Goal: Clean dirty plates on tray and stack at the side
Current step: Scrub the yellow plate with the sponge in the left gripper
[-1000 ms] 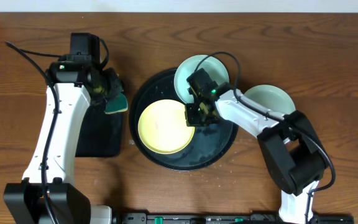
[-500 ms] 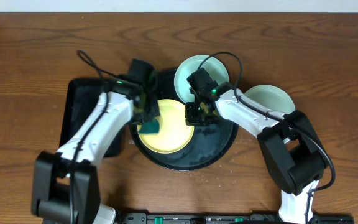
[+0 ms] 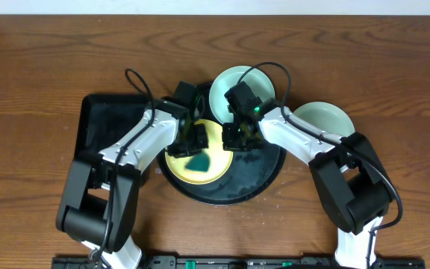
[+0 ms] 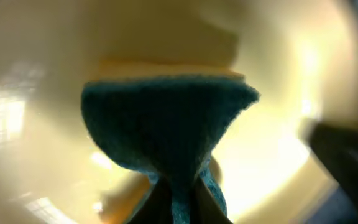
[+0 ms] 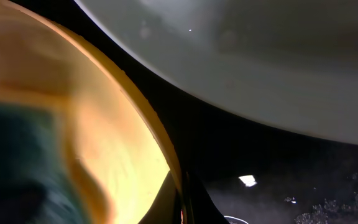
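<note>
The pale yellow plate [image 3: 189,158] lies in the round black tray [image 3: 256,179]. My left gripper [image 3: 198,152] is shut on a teal sponge [image 3: 199,161] and presses it on the yellow plate; the sponge fills the left wrist view [image 4: 166,124] over the plate [image 4: 36,62]. My right gripper [image 3: 230,138] is shut on the yellow plate's right rim [image 5: 160,155]. A mint plate [image 3: 234,82] sits at the tray's top edge and also shows in the right wrist view [image 5: 260,56]. Another mint plate [image 3: 327,118] lies on the table to the right.
A rectangular black tray [image 3: 99,127] lies left of the round tray. Crumbs or droplets speckle the round tray's floor [image 5: 328,199]. The wooden table [image 3: 394,67] extends around.
My left arm swung from the rectangular tray to the yellow plate, carrying the sponge, and now has it near the plate's middle. The right gripper stayed on the plate's rim.
</note>
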